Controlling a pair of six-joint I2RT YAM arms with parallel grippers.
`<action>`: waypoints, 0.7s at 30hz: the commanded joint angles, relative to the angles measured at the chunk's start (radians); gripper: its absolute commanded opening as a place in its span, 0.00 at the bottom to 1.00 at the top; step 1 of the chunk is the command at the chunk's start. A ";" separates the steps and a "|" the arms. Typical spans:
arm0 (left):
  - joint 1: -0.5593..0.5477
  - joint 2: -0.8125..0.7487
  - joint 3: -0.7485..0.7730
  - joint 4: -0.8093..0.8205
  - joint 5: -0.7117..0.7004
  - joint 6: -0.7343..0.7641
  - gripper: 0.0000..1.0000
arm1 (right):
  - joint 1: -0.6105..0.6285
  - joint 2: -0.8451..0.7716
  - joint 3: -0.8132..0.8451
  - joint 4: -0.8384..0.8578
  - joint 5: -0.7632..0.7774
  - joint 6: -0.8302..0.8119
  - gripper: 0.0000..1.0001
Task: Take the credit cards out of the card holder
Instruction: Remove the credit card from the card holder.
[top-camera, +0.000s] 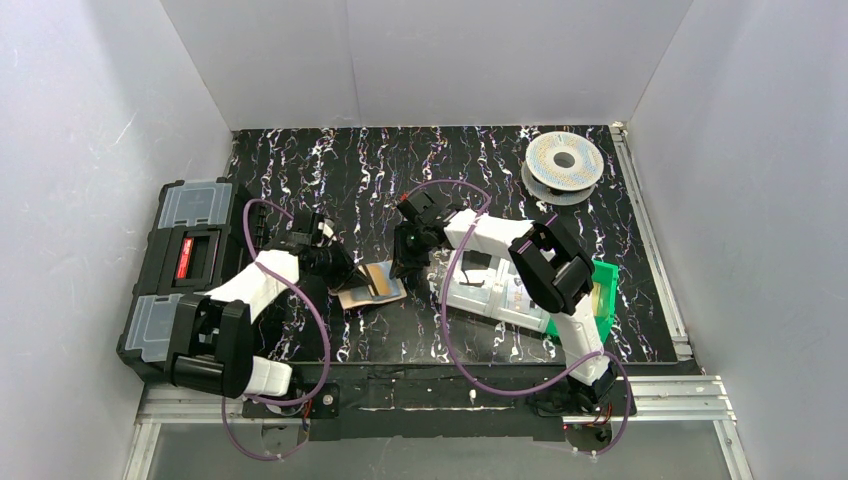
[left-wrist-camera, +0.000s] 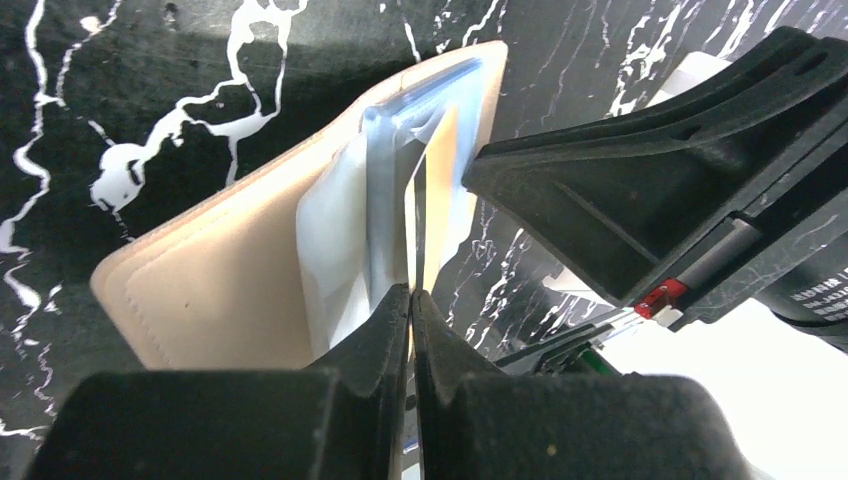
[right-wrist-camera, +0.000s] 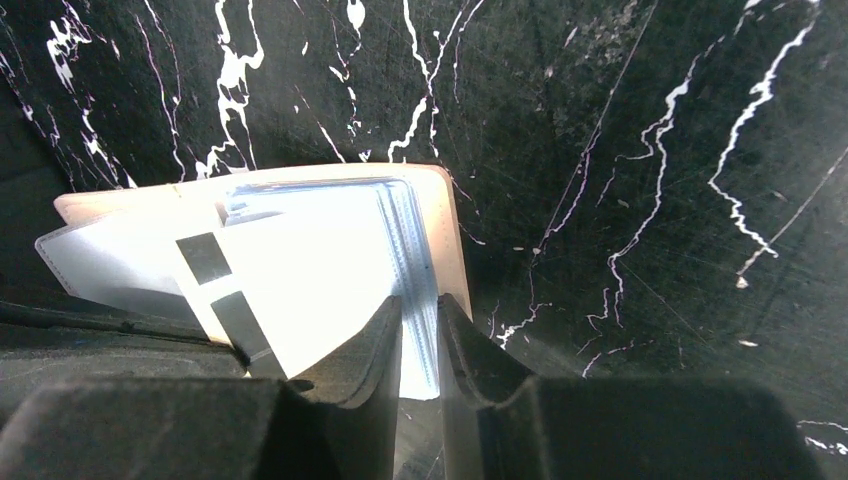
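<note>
Card holder: the tan card holder (top-camera: 372, 288) sat near the middle of the table, between the two grippers, spread open, with a clear ribbed pocket along its inner face.
Credit cards: the pale, shiny credit cards (right-wrist-camera: 300, 270) were tucked inside the holder. They were fanned so that their corners stuck out past one edge, and one showed a dark stripe broken up by glare.
Left gripper: the left gripper (left-wrist-camera: 411, 295) reached in from the holder's left side. Its jaws were clenched on a thin sheet seen edge-on, apparently one of the cards rather than a leather panel.
Right gripper: the right gripper (right-wrist-camera: 420, 310) came in from the opposite side. Its jaws were pinched on the holder's rim, where the clear pocket meets the tan border.
Gap between grippers: small. In the left wrist view the right gripper's dark finger almost touched the holder's far edge.
Table: the table (top-camera: 350, 170) was black with white marbling.
Compartment tray: a clear compartment tray (top-camera: 480, 295) lay just right of the holder, under the right arm.
Green bin: a green bin (top-camera: 603, 280) sat beside the tray on its right.
Toolbox: a black toolbox (top-camera: 190, 255) with clear lids stood at the table's left edge, well apart from the holder.
Spool: a pale spool (top-camera: 563, 160) stood at the far right corner.
</note>
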 joint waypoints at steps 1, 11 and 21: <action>0.000 -0.039 0.039 -0.100 -0.043 0.050 0.00 | -0.001 0.053 -0.063 -0.077 0.085 -0.026 0.24; 0.011 -0.060 0.088 -0.249 -0.141 0.103 0.00 | -0.004 0.048 -0.071 -0.070 0.088 -0.021 0.24; 0.012 -0.114 0.142 -0.365 -0.193 0.159 0.00 | -0.005 0.037 -0.042 -0.076 0.077 -0.021 0.24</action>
